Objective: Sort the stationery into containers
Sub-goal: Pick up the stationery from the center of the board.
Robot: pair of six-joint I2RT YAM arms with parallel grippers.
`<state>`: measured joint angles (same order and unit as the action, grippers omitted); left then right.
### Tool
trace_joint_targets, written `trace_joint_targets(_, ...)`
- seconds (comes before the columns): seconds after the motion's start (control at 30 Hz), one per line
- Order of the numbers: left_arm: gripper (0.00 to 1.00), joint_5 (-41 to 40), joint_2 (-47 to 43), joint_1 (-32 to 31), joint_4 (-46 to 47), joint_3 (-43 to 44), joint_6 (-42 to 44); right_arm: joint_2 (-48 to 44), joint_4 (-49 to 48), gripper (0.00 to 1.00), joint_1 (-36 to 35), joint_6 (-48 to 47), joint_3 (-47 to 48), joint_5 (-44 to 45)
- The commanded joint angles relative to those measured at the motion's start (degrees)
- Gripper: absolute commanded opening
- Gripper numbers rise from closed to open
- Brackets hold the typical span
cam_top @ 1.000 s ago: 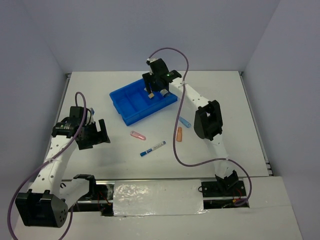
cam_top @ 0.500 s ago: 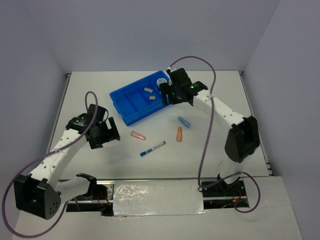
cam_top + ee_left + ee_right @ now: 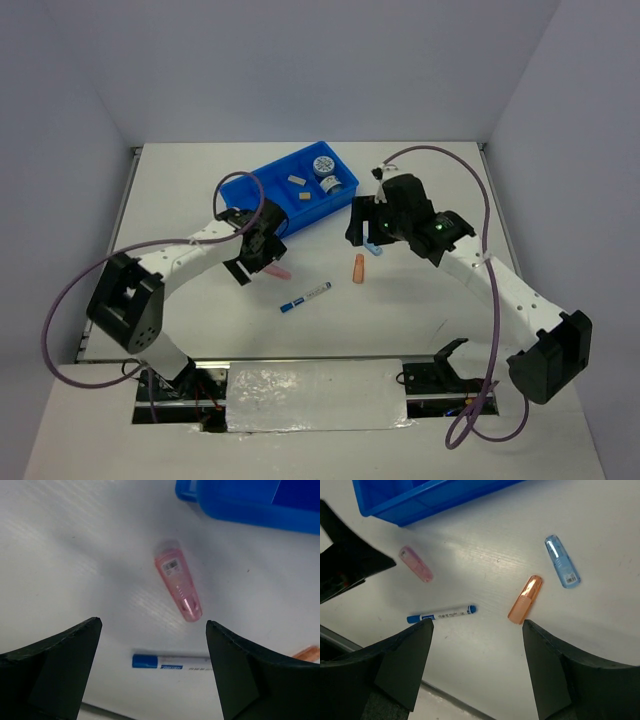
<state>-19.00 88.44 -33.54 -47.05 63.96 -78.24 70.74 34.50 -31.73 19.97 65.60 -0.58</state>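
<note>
Counter [image 3: 200, 200]: white, pale walls around, blue tray [image 3: 236, 192] at the far middle.
Tray contents: two tan pieces [image 3: 297, 181] in a middle compartment; patterned roll [image 3: 324, 165] in the right-end compartment with a second round item [image 3: 333, 185] beside it, too small to identify.
Pink piece [image 3: 178, 586]: on the counter just in front of the tray's near left corner.
Marker [image 3: 305, 297]: on the counter, in front of the tray, nearer than the pink piece.
Orange piece [image 3: 525, 599]: on the counter, off the tray's near right corner.
Light-blue piece [image 3: 562, 568]: just beside the orange piece, tray side.
Left end effector [image 3: 152, 630]: jaws wide, empty, hovering over the pink piece.
Right end effector [image 3: 477, 625]: jaws wide, empty, above the orange and light-blue pieces.
Progress: roughly half done; four items in, four loose.
Likely next: left takes pink, right takes orange or light-blue; the marker goes after.
</note>
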Motion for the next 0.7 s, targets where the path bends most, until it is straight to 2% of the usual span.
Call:
trace_joint_targets(0.0,0.98,-3.6,6.1,-1.0,1.1,4.8,-7.4,-4.4,0.3,0.80,-0.4,0.5,-1.5,-1.8)
trace_joint_targets(0.13,0.96,-4.5,11.4,-2.0,-0.9,7.4,-8.6,-6.4,2.1,0.80,-0.4,-1.2,-2.2,-2.9)
trace_joint_targets(0.2,0.87,-4.7,13.1,-2.1,-0.4,7.3,-9.2,-7.5,3.0,0.80,-0.4,-1.6,-2.1,-3.4)
trace_joint_targets(0.33,0.82,-3.1,14.5,-2.4,2.1,5.0,-10.1,-8.1,4.3,0.80,-0.4,-3.5,-0.8,-4.3)
trace_joint_targets(0.43,0.82,-2.4,16.0,-2.8,3.4,4.3,-10.0,-7.8,5.6,0.80,-0.4,-4.8,1.2,-4.3)
trace_joint_targets(0.6,0.65,-0.2,19.0,-4.2,6.8,4.5,-7.6,-7.5,5.7,0.81,-0.4,-5.6,3.5,-5.5)
trace_joint_targets(0.67,0.63,-0.2,20.3,-5.0,6.9,5.5,-7.0,-7.2,5.5,0.81,-0.4,-5.7,3.9,-5.9)
